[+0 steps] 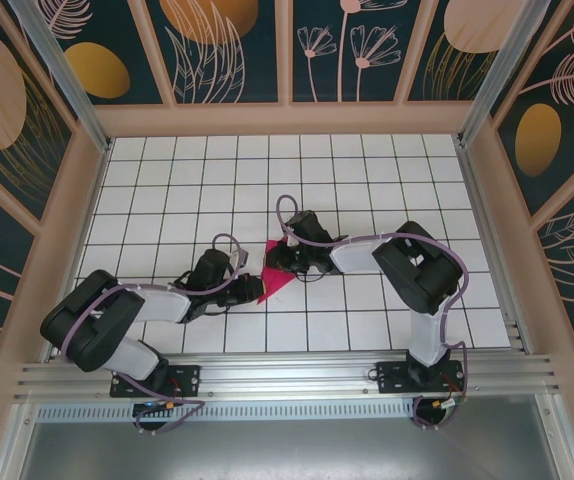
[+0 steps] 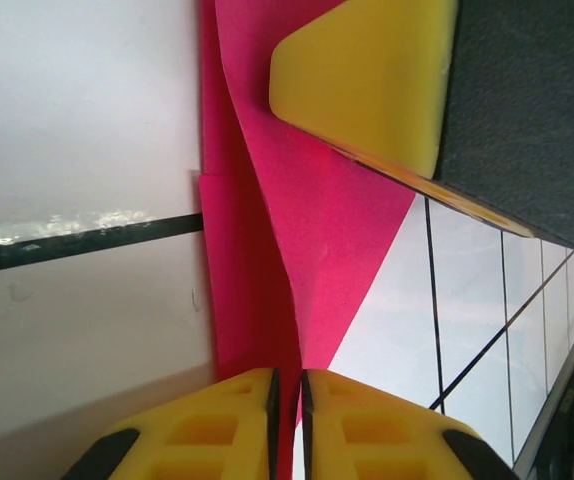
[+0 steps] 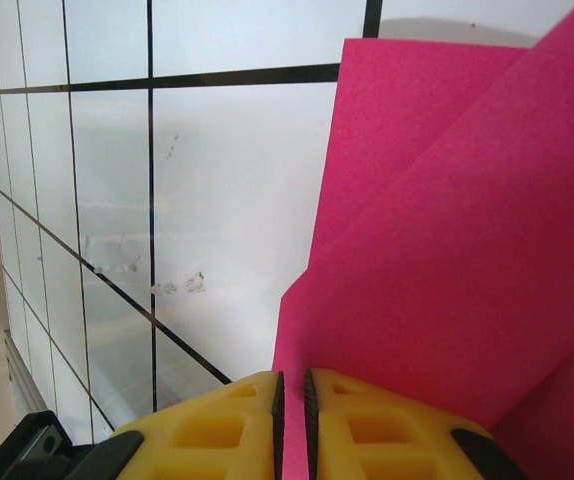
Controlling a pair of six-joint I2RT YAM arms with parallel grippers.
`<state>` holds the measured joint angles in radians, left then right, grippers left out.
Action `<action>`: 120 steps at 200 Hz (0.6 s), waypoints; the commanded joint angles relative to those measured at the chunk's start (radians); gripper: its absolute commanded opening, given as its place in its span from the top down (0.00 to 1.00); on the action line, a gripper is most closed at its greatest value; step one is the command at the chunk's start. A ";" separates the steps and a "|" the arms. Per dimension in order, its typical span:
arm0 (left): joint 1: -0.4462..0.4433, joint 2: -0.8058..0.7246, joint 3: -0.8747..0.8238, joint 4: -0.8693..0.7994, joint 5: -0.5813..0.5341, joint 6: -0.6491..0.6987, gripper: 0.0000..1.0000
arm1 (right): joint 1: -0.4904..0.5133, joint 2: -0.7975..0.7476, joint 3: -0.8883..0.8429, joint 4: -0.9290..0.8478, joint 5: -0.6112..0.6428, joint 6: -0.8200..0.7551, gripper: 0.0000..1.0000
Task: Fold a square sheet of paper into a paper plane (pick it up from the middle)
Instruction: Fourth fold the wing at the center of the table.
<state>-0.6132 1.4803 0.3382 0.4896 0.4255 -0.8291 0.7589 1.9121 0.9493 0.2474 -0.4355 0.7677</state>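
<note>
1. Pinching nearest the arm bases, the left gripper (image 2: 288, 400) has its jaws drawn to a thin slit with an edge of the sheet of paper (image 2: 307, 230) caught in it. The bite looks shallow, so a sideways tug could pull that edge free or tear it.
2. Just beyond, the sheet of paper lies near the middle of the table (image 1: 367, 180) as a creased, partly folded pink shape, with one layer lifting off the layer under it. If those layers slide before being pressed, the crease would set crooked and the plane would come out lopsided.
3. Next out, the right gripper (image 3: 290, 400) is also almost closed, and the pink paper runs into the slit between its fingers (image 3: 217, 430). With both arms holding one small piece, a move apart would stretch it until it rips at a pinch. A move together would buckle it.
4. The two grippers stand very near each other, so a misjudged wrist turn could knock them together.
5. Farthest, the smooth table stretches on, and a released sheet might skate out of easy reach.
</note>
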 commanded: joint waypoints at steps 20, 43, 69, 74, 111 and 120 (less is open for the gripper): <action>0.005 -0.041 -0.028 -0.083 -0.048 0.030 0.79 | -0.004 0.011 0.016 -0.003 0.028 0.022 0.82; 0.006 -0.033 -0.028 -0.071 -0.034 0.039 0.76 | -0.004 0.008 0.009 0.006 0.033 0.030 0.83; 0.003 -0.020 -0.024 -0.029 0.013 0.039 0.72 | -0.004 0.000 0.007 0.007 0.045 0.042 0.83; 0.003 -0.020 -0.022 -0.030 0.012 0.041 0.71 | -0.003 -0.001 0.008 0.007 0.044 0.045 0.83; -0.001 0.001 0.010 -0.097 -0.019 0.083 0.73 | -0.003 -0.004 0.008 0.001 0.046 0.045 0.83; -0.004 0.008 0.013 -0.095 -0.019 0.083 0.74 | -0.004 -0.004 0.011 -0.002 0.046 0.044 0.83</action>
<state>-0.6136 1.4559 0.3351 0.4507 0.4183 -0.7876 0.7589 1.9121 0.9493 0.2470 -0.4091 0.7994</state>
